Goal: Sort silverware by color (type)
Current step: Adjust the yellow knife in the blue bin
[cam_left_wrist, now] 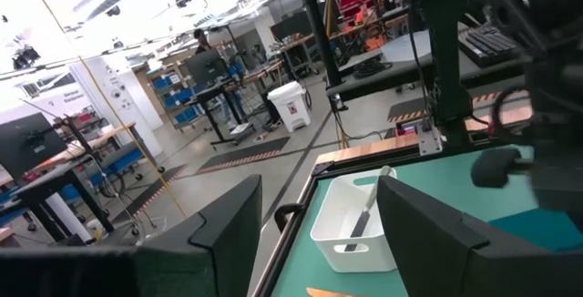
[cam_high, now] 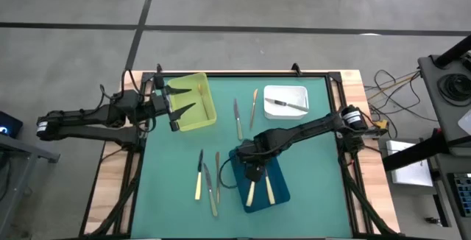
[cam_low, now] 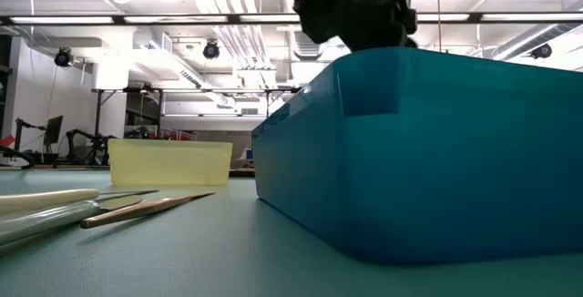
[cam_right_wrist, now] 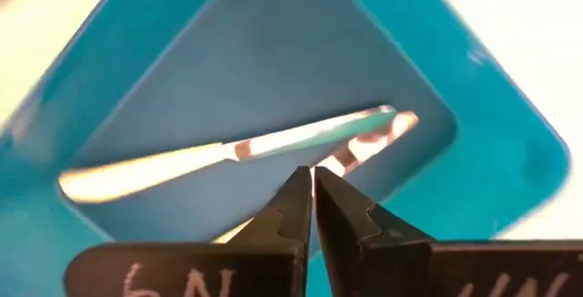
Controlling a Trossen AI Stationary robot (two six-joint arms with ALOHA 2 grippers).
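Note:
My right gripper [cam_right_wrist: 312, 186] is shut and points down over the blue tray [cam_high: 274, 193], with nothing between its fingers. Two cream-handled knives [cam_high: 252, 191] [cam_high: 270, 188] lie flat in that tray; one [cam_right_wrist: 219, 156] shows whole in the right wrist view, while the fingers partly hide the other. My left gripper [cam_high: 176, 107] hovers open and level over the yellow tray [cam_high: 202, 115]. A silver knife [cam_high: 285, 105] lies in the white tray [cam_high: 298, 93]. More silverware lies flat on the green mat: a silver knife [cam_high: 238, 118], a gold piece [cam_high: 254, 107], and a cream-handled knife [cam_high: 199, 175] beside two slim pieces [cam_high: 214, 185].
The low view shows the blue tray's wall [cam_low: 428, 151] close up, the yellow tray [cam_low: 168, 163] behind it and loose utensils [cam_low: 64, 208] at the left. Black frame posts stand at the mat's corners. Bare mat lies right of the blue tray.

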